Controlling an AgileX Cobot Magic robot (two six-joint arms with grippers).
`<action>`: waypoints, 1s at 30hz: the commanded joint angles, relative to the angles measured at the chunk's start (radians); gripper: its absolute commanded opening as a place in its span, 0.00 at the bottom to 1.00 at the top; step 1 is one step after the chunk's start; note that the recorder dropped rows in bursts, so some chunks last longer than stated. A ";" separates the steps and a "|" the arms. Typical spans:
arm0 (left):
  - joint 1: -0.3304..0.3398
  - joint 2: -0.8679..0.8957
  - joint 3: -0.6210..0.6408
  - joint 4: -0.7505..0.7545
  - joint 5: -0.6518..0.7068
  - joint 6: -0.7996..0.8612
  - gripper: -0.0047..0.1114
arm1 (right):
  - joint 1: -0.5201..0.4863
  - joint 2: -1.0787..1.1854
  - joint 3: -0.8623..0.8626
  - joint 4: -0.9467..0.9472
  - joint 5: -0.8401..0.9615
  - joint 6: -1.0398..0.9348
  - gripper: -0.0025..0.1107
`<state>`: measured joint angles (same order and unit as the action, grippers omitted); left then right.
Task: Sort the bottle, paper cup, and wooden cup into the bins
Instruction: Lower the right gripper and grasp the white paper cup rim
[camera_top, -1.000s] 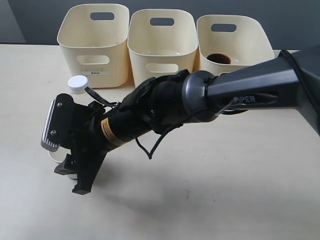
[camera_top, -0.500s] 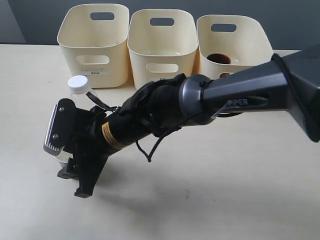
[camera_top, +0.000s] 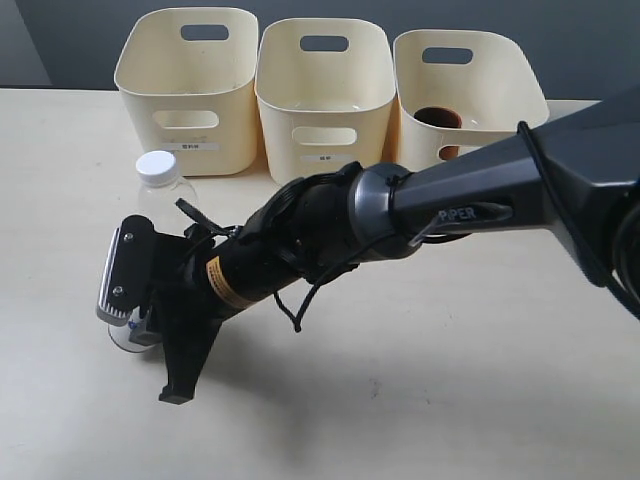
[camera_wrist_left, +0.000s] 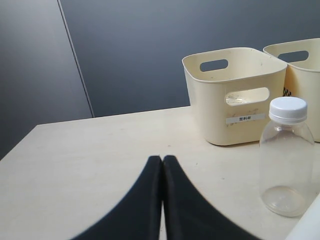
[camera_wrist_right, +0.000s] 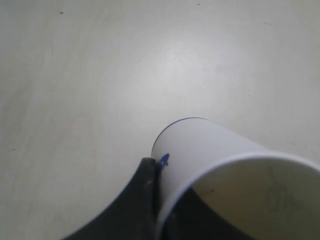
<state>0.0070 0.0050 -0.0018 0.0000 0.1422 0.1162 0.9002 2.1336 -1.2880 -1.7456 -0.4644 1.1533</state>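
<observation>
My right gripper (camera_top: 150, 350) reaches across to the table's left side. It is shut on the wall of the white paper cup (camera_top: 124, 336) (camera_wrist_right: 215, 150), with one finger (camera_wrist_right: 147, 172) outside and the other hidden inside the cup. The clear bottle (camera_top: 162, 190) (camera_wrist_left: 286, 160) stands upright just behind it, white cap on. The wooden cup (camera_top: 438, 118) sits inside the right bin (camera_top: 512, 105). The left bin (camera_top: 140, 110) (camera_wrist_left: 215, 115) and the middle bin (camera_top: 372, 120) (camera_wrist_left: 300, 55) show nothing inside. My left gripper (camera_wrist_left: 162, 159) is shut and empty, well above the table to the bottle's left.
The right arm's dark body (camera_top: 480, 190) stretches across the table in front of the bins. A dark wall (camera_wrist_left: 175, 50) rises behind the table. The left arm does not show in the exterior view.
My right gripper has moved down a little in front of the bottle, which now shows more fully. The bins and the wooden cup have not moved.
</observation>
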 joint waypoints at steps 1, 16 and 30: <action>0.000 -0.005 0.002 0.000 -0.007 -0.001 0.04 | -0.002 0.003 -0.004 0.001 0.006 -0.010 0.02; 0.000 -0.005 0.002 0.000 -0.007 -0.001 0.04 | -0.002 0.003 -0.004 0.001 0.008 -0.010 0.02; 0.000 -0.005 0.002 0.000 -0.007 -0.001 0.04 | -0.002 -0.064 -0.004 0.001 0.007 -0.018 0.02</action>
<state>0.0070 0.0050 -0.0018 0.0000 0.1422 0.1162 0.9002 2.1077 -1.2880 -1.7456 -0.4589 1.1417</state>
